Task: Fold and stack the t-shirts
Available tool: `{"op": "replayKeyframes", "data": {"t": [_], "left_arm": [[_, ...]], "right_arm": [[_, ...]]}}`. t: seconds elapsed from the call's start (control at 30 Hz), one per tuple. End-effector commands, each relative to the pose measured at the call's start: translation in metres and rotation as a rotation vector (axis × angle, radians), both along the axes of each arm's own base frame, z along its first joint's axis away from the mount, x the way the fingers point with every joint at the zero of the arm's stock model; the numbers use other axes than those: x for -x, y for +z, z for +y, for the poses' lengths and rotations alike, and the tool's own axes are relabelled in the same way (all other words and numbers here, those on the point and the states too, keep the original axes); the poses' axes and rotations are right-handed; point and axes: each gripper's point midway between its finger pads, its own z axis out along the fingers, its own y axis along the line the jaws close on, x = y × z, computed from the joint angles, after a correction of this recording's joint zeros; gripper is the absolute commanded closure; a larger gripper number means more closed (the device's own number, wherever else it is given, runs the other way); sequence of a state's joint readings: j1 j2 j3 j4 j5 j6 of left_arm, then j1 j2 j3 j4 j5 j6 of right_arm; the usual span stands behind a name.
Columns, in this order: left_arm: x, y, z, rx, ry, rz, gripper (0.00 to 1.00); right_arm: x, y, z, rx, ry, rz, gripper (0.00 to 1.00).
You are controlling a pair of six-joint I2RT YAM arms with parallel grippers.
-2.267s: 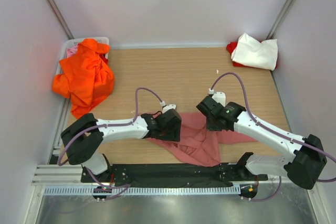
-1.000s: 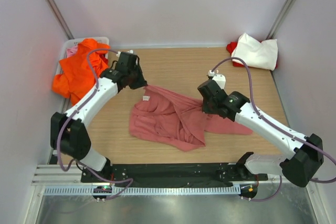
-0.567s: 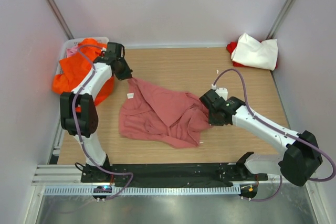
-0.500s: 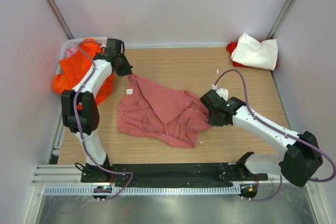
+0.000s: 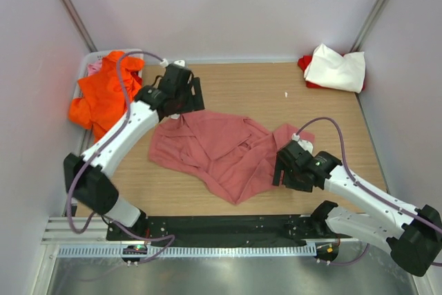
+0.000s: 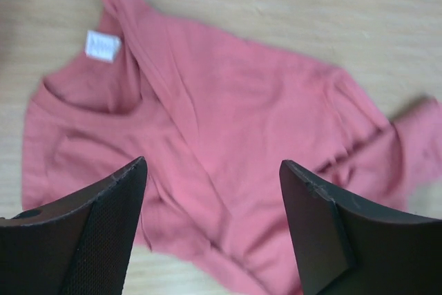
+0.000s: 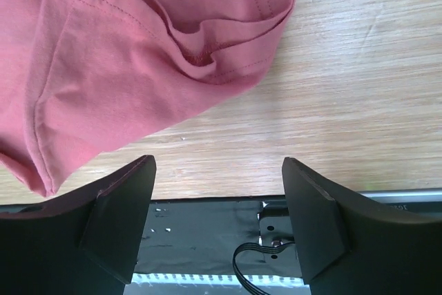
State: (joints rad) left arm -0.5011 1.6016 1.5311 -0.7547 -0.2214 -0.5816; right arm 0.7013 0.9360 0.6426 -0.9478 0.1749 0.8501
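A dusty salmon-pink t-shirt (image 5: 221, 151) lies crumpled and partly spread on the wooden table, its collar and white label (image 6: 102, 45) toward the back left. My left gripper (image 5: 181, 107) hovers open above the collar end, nothing between its fingers (image 6: 103, 219). My right gripper (image 5: 280, 170) stands open just off the shirt's near right edge (image 7: 138, 46), over bare wood and the black base rail. A bright orange t-shirt (image 5: 103, 98) is heaped at the back left. A white t-shirt (image 5: 336, 67) lies on a red one (image 5: 304, 62) at the back right.
A white bin (image 5: 93, 60) at the back left corner holds a bit of lighter pink cloth (image 5: 94, 68) under the orange heap. Pale walls close in the table on three sides. The black base rail (image 7: 207, 226) runs along the near edge.
Both grippers have opened and let go of the salmon-pink shirt, which now lies on the table. The left arm swung right from the bin corner; the right arm drew back toward the near edge.
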Motion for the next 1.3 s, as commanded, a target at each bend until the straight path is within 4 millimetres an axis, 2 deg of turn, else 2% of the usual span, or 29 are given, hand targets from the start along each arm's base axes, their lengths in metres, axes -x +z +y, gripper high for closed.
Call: {"op": "replayKeyframes", "data": {"t": [0.0,0.03,0.1,0.13,0.2,0.23,0.3,0.37,0.5,0.93,1.0,1.07,1.27], "left_arm": [[0.029,-0.002,0.005,0.120,0.009,0.009,0.23],[0.043,-0.018,0.002,0.126,0.001,0.049,0.24],[0.053,-0.033,-0.004,0.121,-0.015,0.075,0.25],[0.065,-0.052,-0.006,0.109,-0.029,0.119,0.26],[0.072,-0.065,-0.024,0.184,-0.073,0.155,0.27],[0.082,-0.083,-0.027,0.186,-0.083,0.192,0.27],[0.091,-0.097,-0.045,0.259,-0.125,0.231,0.27],[0.093,-0.107,-0.060,0.289,-0.148,0.242,0.27],[0.102,-0.130,-0.073,0.280,-0.176,0.300,0.28],[0.110,-0.176,-0.086,0.240,-0.186,0.382,0.30],[0.109,-0.179,-0.088,0.239,-0.187,0.378,0.30],[0.108,-0.180,-0.089,0.237,-0.185,0.379,0.35],[0.104,-0.169,-0.090,0.227,-0.187,0.357,0.38]], "right_arm": [[-0.015,0.022,0.008,-0.031,-0.013,-0.076,0.20],[-0.023,0.027,0.008,-0.031,-0.018,-0.111,0.20],[-0.032,0.036,0.012,-0.043,-0.014,-0.153,0.20],[-0.037,0.039,0.015,-0.044,-0.007,-0.172,0.20],[-0.045,0.046,0.017,-0.043,-0.008,-0.195,0.20],[-0.048,0.046,0.018,-0.033,-0.005,-0.196,0.20],[-0.055,0.050,0.022,-0.040,-0.003,-0.218,0.20],[-0.058,0.051,0.023,-0.035,0.001,-0.229,0.15],[-0.063,0.053,0.019,-0.014,-0.004,-0.255,0.10],[-0.062,0.044,0.018,0.007,0.007,-0.235,0.09],[-0.061,0.042,0.018,0.010,0.011,-0.229,0.09],[-0.061,0.041,0.018,0.010,0.007,-0.226,0.09],[-0.060,0.040,0.018,0.009,0.011,-0.225,0.09]]}}
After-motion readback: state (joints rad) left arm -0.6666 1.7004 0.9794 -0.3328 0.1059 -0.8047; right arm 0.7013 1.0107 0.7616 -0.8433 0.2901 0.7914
